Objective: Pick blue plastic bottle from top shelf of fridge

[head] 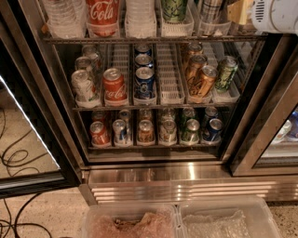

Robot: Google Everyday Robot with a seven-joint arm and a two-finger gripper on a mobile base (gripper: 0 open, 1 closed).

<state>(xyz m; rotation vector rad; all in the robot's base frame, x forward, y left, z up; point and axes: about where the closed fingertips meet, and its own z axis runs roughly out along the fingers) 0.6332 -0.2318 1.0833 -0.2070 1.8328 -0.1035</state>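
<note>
Camera view — hand seemingly beside bottle

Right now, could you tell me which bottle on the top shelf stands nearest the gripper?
The blue plastic bottle, silver-and-dark striped, in the rightmost lane, right of the green-labelled bottle; the gripper sits just beside it at top right.

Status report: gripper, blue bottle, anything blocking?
Gripper at top right, level with top shelf. Blue plastic bottle in its lane, just left of gripper; contact unclear. Green-labelled bottle one lane left.
</note>
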